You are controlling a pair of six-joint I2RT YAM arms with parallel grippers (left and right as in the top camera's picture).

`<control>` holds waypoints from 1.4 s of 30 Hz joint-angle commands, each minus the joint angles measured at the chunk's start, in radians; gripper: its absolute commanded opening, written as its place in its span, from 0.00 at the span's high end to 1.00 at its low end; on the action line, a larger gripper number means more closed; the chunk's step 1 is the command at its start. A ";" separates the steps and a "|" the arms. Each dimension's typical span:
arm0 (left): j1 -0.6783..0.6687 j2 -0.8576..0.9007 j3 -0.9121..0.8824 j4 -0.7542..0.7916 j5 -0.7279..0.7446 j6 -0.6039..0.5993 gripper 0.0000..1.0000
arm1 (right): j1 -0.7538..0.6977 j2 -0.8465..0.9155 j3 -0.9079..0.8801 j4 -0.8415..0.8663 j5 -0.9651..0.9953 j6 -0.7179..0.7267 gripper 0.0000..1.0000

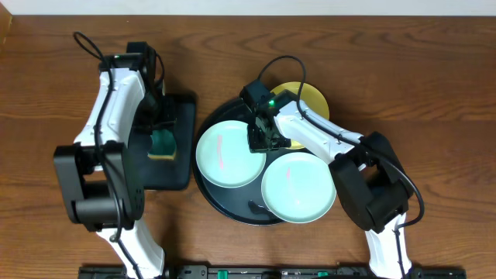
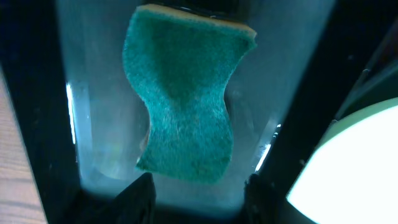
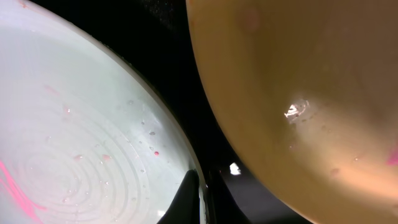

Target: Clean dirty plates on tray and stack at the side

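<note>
Two pale mint-blue plates (image 1: 225, 155) (image 1: 298, 187) with pink smears lie on the round black tray (image 1: 232, 211). The pale yellow plate (image 1: 310, 99) lies at the tray's back right, partly over its rim. My right gripper (image 1: 260, 138) is shut on the right rim of the left mint plate (image 3: 74, 124); its fingers (image 3: 202, 194) pinch the edge, with the yellow plate (image 3: 298, 81) just beyond. My left gripper (image 1: 163, 128) is open, its fingers (image 2: 199, 193) just above a green sponge (image 2: 183, 93).
The sponge (image 1: 163, 143) lies in a wet rectangular black tray (image 1: 178, 174) left of the round tray. The edge of the left mint plate (image 2: 354, 168) shows at the right of the left wrist view. Brown wooden table all round.
</note>
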 commanded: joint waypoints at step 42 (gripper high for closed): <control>0.036 0.098 -0.149 0.188 -0.009 -0.018 0.62 | 0.016 0.030 0.006 0.016 -0.002 0.001 0.99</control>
